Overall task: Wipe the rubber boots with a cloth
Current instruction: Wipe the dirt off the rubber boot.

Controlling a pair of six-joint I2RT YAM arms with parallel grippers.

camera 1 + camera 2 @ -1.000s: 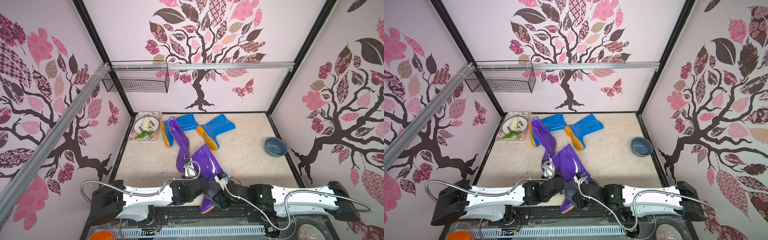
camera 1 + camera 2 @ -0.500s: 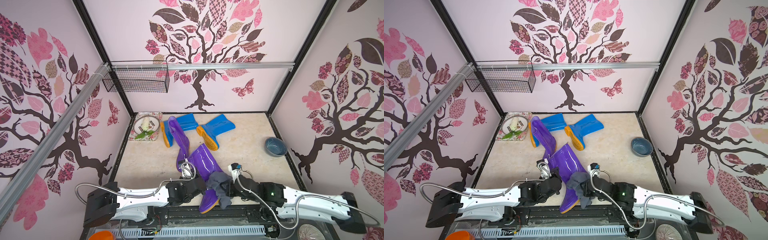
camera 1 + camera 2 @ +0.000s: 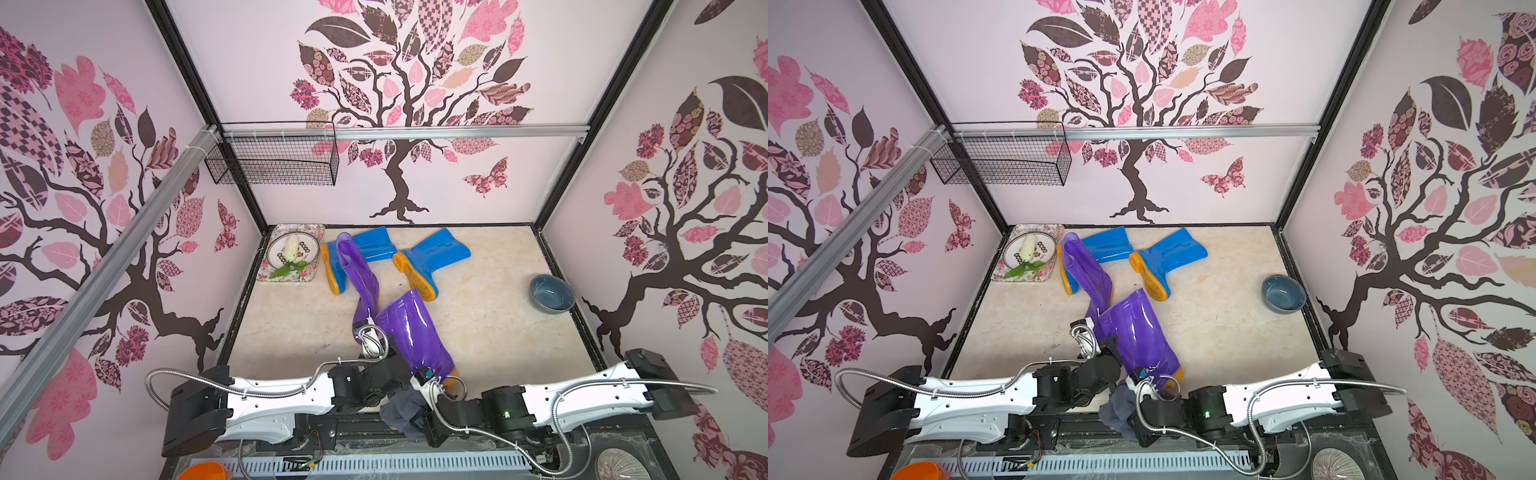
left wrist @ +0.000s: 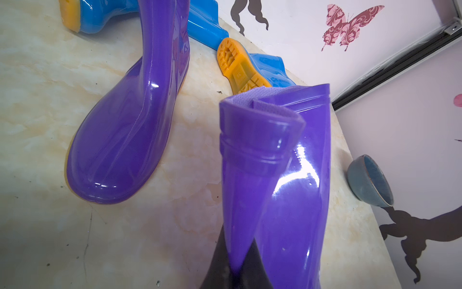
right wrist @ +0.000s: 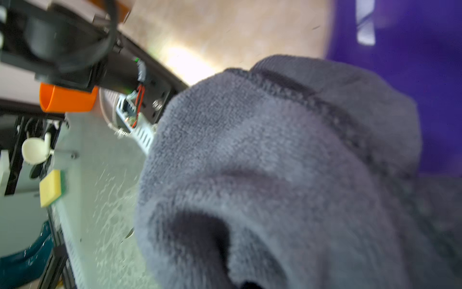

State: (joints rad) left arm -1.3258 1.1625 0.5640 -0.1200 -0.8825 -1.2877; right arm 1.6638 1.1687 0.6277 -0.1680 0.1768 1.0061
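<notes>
My left gripper [image 4: 236, 265] is shut on a pinched fold of one purple rubber boot's shaft [image 4: 287, 187]. In both top views this boot [image 3: 411, 332] [image 3: 1138, 332] lies tilted near the front edge, its orange-soled foot toward my arms. The second purple boot [image 3: 359, 274] lies behind it, and two blue boots [image 3: 370, 245] [image 3: 432, 253] lie at the back. My right gripper [image 3: 417, 417] is shut on the grey-blue cloth [image 3: 399, 411] [image 5: 275, 175]. The cloth hangs bunched just in front of the held boot's foot and hides the fingers.
A grey-blue bowl [image 3: 552, 293] sits at the right edge of the marble floor. A floral tray [image 3: 309, 274] with a plate stands in the back left corner, below a wire basket [image 3: 274, 160] on the wall. An orange item [image 3: 203, 471] lies beyond the front rail.
The right gripper has carried the cloth off the boot's foot, toward the front edge and leftward. The held purple boot has swung, its foot now farther right.
</notes>
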